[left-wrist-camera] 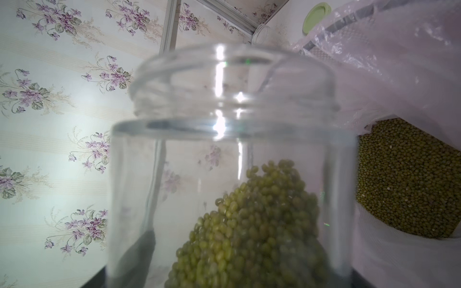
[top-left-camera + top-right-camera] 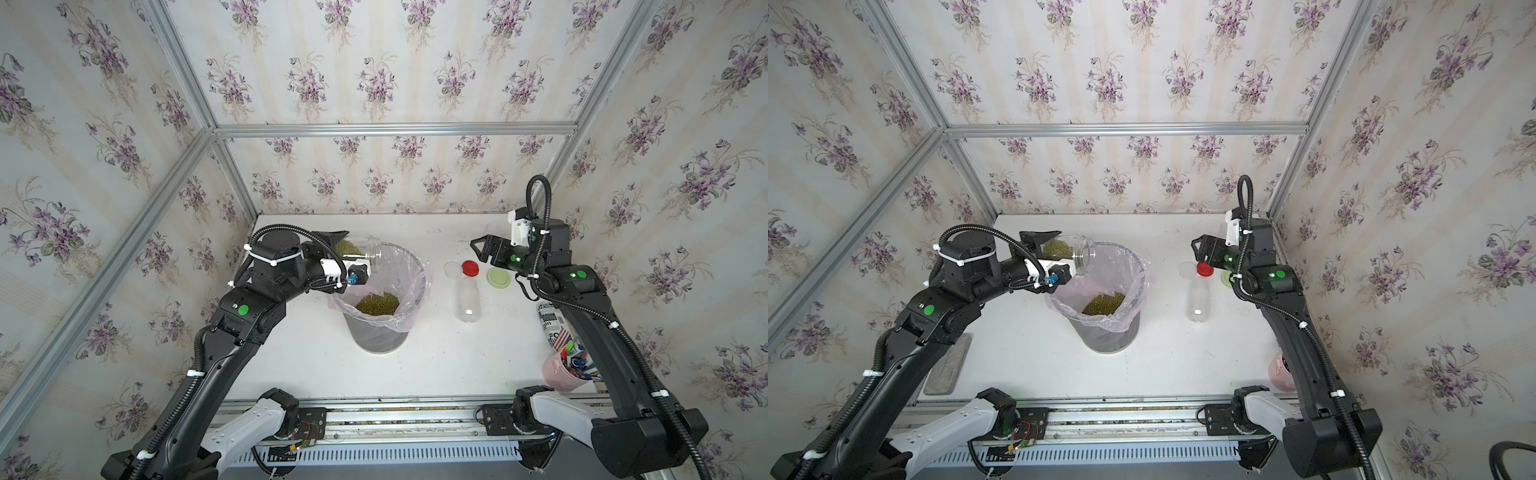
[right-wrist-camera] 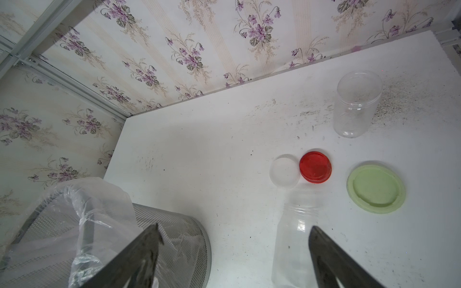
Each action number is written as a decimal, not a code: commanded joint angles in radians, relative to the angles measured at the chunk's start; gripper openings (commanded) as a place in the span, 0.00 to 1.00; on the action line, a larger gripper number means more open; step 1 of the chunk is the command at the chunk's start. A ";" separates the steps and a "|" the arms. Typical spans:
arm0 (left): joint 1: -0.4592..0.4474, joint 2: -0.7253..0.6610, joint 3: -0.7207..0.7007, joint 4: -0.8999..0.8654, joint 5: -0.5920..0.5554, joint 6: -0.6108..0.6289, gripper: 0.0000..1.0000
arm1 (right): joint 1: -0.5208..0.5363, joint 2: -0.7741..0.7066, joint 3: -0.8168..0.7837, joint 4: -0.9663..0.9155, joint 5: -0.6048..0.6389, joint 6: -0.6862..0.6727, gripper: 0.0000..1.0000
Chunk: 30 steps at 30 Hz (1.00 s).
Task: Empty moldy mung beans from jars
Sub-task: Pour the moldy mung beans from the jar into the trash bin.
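Note:
My left gripper [image 2: 349,253] is shut on a clear jar [image 2: 368,254] [image 2: 1077,254] [image 1: 232,149], held on its side with the open mouth over the bin's rim [image 2: 420,266]. Mung beans [image 2: 347,248] [image 1: 257,224] are heaped in the jar's lower part. More mung beans [image 2: 377,302] [image 1: 404,179] lie in the pink-lined bin. An empty jar [image 2: 468,301] [image 3: 296,239] lies on the table, and another empty one [image 3: 356,107] stands at the back right. White [image 3: 284,170], red [image 3: 315,167] and green [image 3: 376,189] lids lie loose. My right gripper [image 2: 478,249] [image 3: 234,232] hangs open and empty above them.
A printed can [image 2: 550,328] and a pink cup of pens [image 2: 569,370] stand at the table's right edge, beside the right arm. A grey pad [image 2: 946,365] lies at the left edge. Papered walls close in the back and both sides.

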 commanded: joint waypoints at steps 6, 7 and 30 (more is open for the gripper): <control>0.004 -0.003 0.002 0.049 -0.006 0.139 0.00 | 0.002 -0.003 -0.003 0.019 -0.008 0.006 0.90; 0.006 -0.002 0.002 0.049 -0.010 0.147 0.00 | 0.001 -0.003 -0.002 0.019 -0.010 0.004 0.90; 0.007 0.018 0.042 0.020 -0.092 0.308 0.00 | 0.002 0.001 0.005 0.013 -0.010 0.005 0.90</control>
